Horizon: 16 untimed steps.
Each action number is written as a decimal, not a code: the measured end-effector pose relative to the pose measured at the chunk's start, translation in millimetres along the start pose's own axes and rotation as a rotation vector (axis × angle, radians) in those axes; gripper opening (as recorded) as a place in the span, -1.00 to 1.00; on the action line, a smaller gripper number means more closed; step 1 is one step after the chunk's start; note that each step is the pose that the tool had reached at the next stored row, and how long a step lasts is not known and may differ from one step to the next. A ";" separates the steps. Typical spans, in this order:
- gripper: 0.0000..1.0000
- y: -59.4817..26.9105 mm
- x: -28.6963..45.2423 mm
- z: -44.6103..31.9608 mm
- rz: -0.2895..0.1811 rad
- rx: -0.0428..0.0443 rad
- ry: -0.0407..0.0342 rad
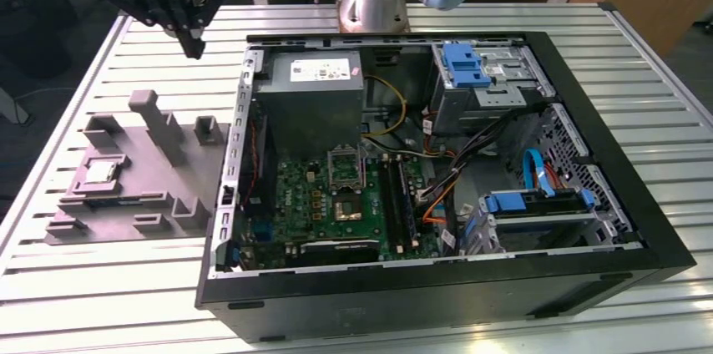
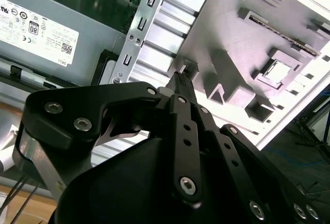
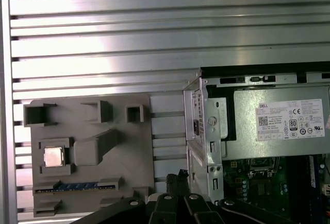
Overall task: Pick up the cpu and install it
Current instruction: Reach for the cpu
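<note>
Slatted desk carries open computer case. Grey holder tray lies just beside it, on exterior view's left. Arm's gripper hangs above desk near tray, jaws clenched on nothing. The cpu sits in a tray pocket, well apart from gripper.

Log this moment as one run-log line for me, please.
gripper: shut, empty, above table | cpu: in grey holder, untouched | stage: not yet picked
</note>
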<state>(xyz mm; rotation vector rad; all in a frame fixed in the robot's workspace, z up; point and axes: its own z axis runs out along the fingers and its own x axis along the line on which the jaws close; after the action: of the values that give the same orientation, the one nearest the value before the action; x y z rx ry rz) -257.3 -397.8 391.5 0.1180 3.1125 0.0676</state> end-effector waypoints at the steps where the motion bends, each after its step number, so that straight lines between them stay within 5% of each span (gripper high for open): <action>1: -0.79 0.0 0.3 0.0 0.000 -0.0001 -0.0001; 16: -0.79 -0.3 3.5 -0.1 0.000 0.0000 0.0000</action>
<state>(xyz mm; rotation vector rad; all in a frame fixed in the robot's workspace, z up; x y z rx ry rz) -260.8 -397.8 391.5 0.1180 3.1125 0.0676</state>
